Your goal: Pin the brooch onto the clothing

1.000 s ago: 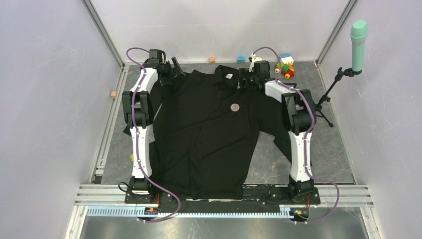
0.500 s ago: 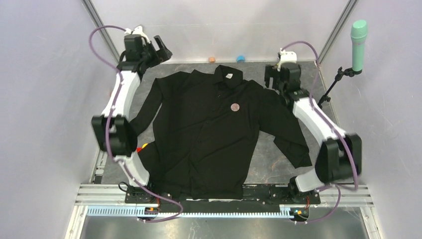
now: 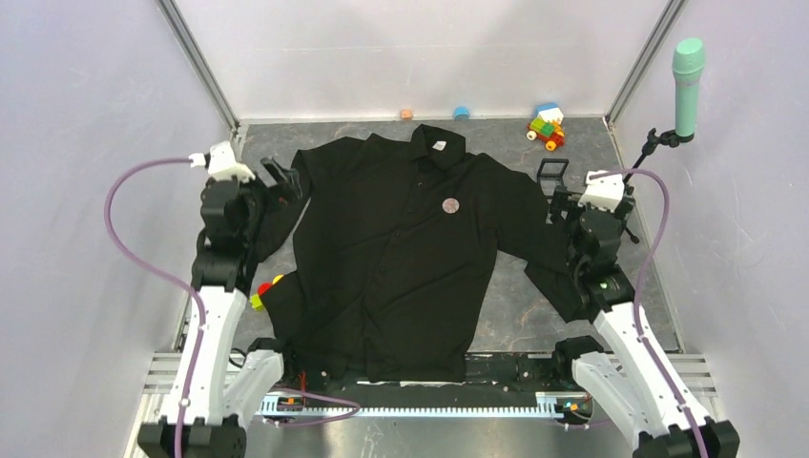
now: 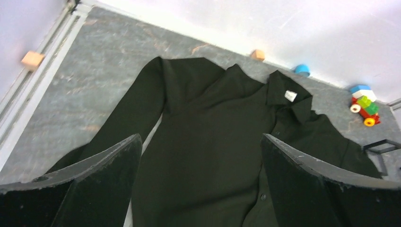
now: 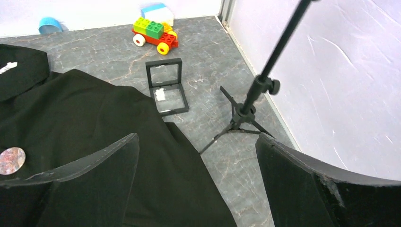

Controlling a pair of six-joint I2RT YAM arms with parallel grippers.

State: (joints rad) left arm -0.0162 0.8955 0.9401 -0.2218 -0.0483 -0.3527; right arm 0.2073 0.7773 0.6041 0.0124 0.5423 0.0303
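While my arms hang over the counter, my left end effector and right end effector both have their fingers wide apart and hold nothing. The brooch sits on the chest of the black shirt, which lies flat. My left arm hides part of one sleeve. A small black box and toy blocks lie on the grey counter, with pale walls around it.

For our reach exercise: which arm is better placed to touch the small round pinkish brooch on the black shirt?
Right, probably. The small round pinkish-grey brooch lies on the black collared shirt, right of its centre, nearer the open right gripper, whose camera shows it.
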